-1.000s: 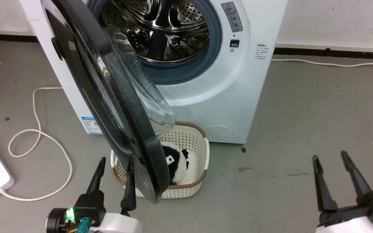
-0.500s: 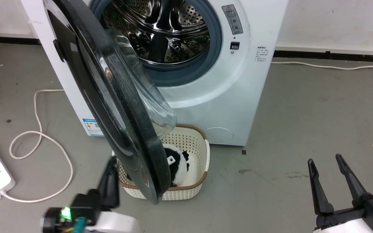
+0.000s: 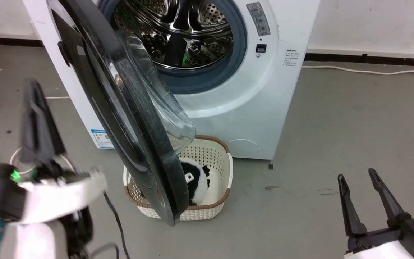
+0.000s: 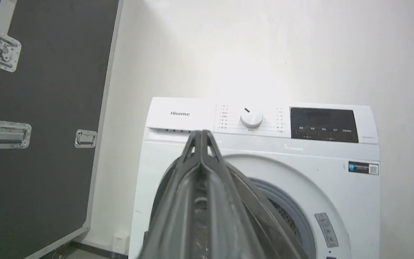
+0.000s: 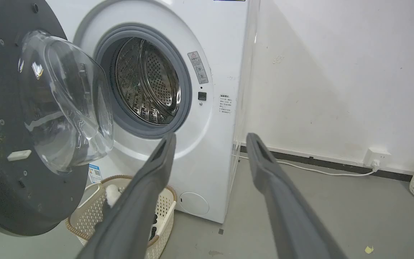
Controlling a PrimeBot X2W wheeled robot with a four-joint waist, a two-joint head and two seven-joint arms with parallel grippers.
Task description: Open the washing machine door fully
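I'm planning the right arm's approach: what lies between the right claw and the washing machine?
Bare grey floor, faintly stained, separates the right claw from the washing machine in the head view.

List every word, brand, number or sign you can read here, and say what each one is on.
"Hisense": on the top panel of the washing machine, left of the dial.
Dial and display captions: too small to read.
Dark sticker under the display: too small.
Warning label beside the drum: red triangle sign; text unreadable.
Blue sticker low on the machine: blurred.
Small print on the front's right edge: unreadable.
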